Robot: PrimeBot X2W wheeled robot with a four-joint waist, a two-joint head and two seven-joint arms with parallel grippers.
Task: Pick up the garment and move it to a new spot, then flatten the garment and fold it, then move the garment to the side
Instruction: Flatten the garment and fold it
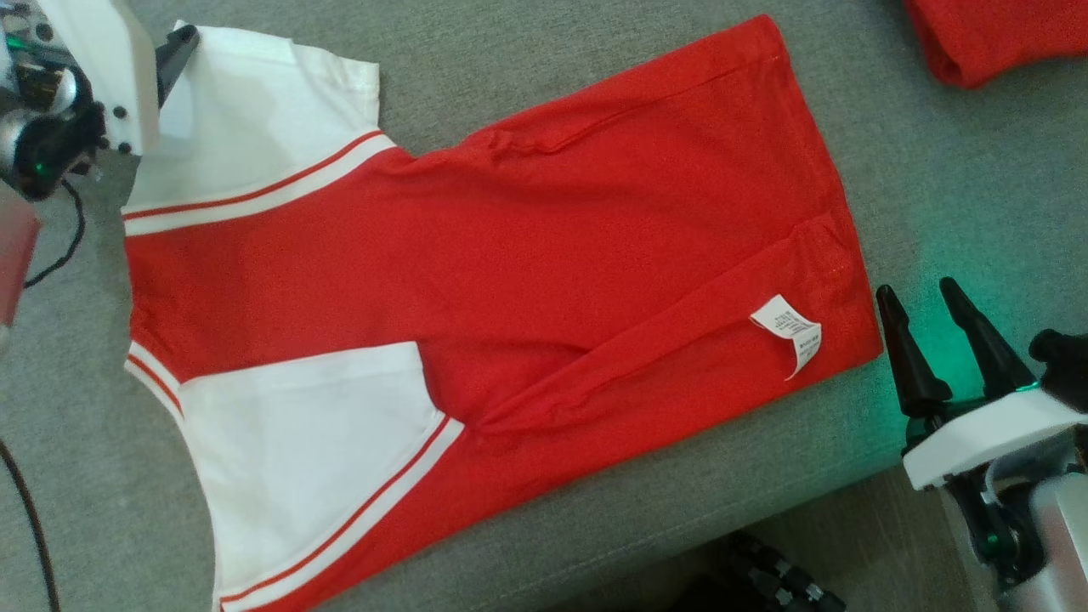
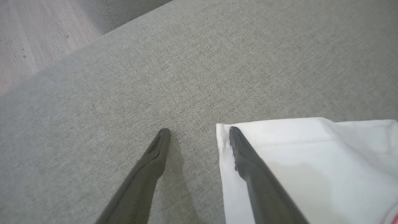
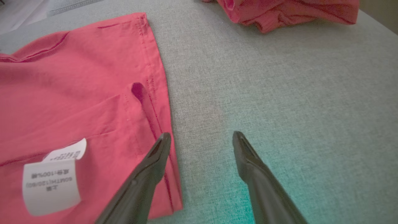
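The left gripper (image 2: 199, 132), spread, straddles the white sleeve (image 2: 311, 155) edge. The right gripper (image 3: 202, 135), also spread, is just beside the hem corner of the garment (image 1: 510, 255), which lies flat on the grey surface (image 1: 935, 170). Each should probably catch every layer before pinching. The other sleeve runs off frame, and finger contact with the cloth is unclear.

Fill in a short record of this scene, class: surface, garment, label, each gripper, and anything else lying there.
Surface: grey fabric cushion
Garment: red shirt, spread flat
Label: white care label, near the hem
Left gripper: open, straddling the edge of a white sleeve
Right gripper: open, by the hem corner
Other: second red garment, crumpled, lying apart
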